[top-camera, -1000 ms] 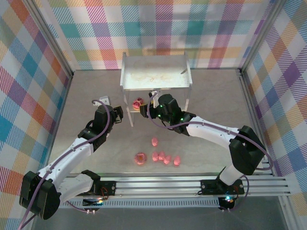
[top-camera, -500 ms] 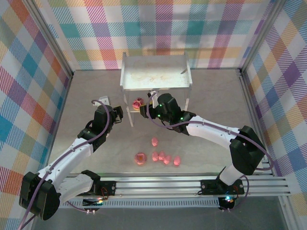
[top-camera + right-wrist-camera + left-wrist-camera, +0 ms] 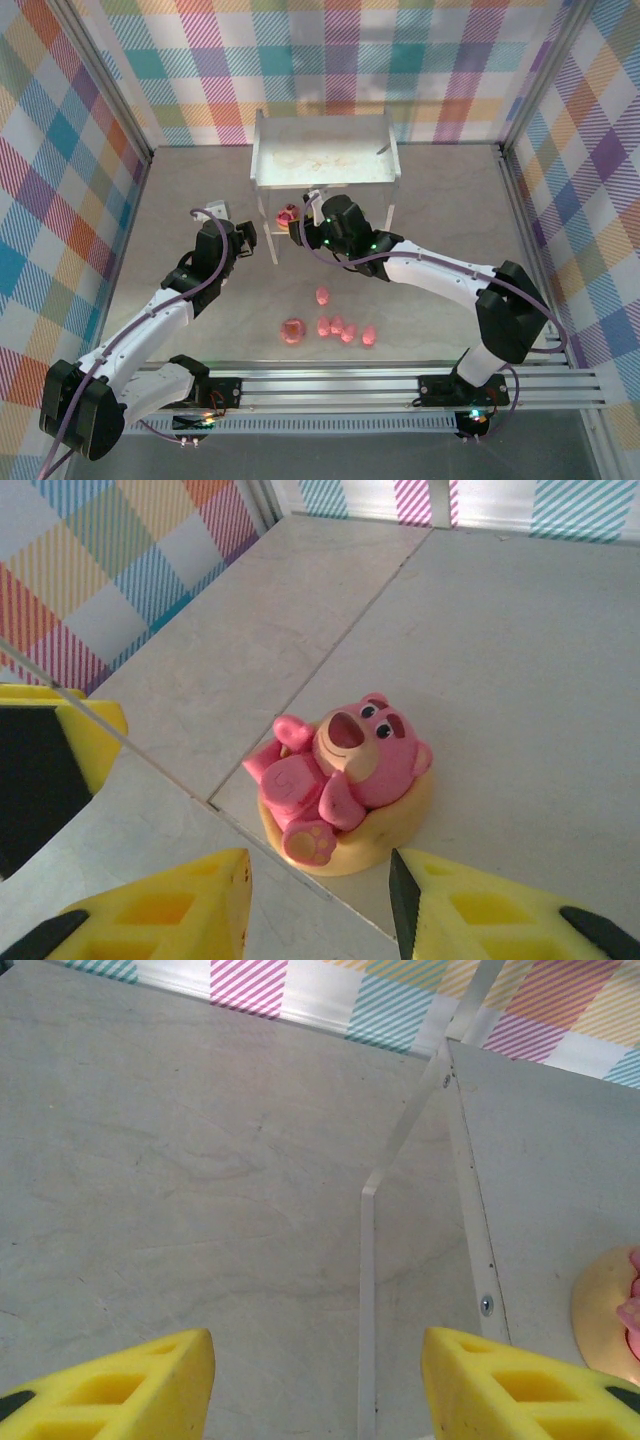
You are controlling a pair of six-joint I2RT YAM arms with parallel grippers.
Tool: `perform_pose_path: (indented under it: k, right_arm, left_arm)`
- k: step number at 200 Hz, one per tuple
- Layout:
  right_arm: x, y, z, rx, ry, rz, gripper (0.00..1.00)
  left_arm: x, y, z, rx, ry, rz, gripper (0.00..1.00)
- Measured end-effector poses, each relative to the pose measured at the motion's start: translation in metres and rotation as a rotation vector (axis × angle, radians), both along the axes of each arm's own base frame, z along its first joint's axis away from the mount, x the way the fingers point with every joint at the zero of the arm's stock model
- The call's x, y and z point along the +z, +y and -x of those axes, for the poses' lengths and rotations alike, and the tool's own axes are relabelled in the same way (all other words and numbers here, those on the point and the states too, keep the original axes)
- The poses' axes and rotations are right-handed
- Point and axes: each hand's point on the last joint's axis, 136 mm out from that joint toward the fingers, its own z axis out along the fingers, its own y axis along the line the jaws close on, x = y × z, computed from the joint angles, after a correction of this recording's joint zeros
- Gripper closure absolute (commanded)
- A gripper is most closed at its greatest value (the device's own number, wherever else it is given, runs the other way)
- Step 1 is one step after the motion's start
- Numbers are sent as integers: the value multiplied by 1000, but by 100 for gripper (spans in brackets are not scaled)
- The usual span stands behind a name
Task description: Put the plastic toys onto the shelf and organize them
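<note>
Right wrist: my right gripper (image 3: 320,880), spread and empty, faces one bear (image 3: 345,770) by the shelf's (image 3: 520,660) front edge; six toys (image 3: 337,326) wait on the table (image 3: 440,200).

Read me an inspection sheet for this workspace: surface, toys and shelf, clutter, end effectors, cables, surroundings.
Surface: pale grey table.
Job's things: white shelf at the far side; pink bear figure on its lower tier; five pig figures and donut on the table.
Clutter: nothing seen.
End effectors: left end effector open, empty, by a shelf leg; right end effector open, facing the bear.
Cables: purple cables along both arms.
Surroundings: plaid walls; rail at the near edge.
</note>
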Motion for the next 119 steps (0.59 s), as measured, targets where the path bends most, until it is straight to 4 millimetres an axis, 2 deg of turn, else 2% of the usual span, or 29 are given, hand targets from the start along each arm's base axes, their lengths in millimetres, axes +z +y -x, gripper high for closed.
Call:
perform_pose_path:
  k: [32,69,119]
  right_arm:
    - [-3,1,-8,-32,-9,12,58]
    - [-16,4,-12,-52,-4,35,58]
    - [-15,8,-13,-53,-11,31,58]
  left_arm:
    - [0,0,0,-1,0,1,43]
    - [0,0,0,-1,0,0,43]
    - [0,0,0,-2,0,-2,43]
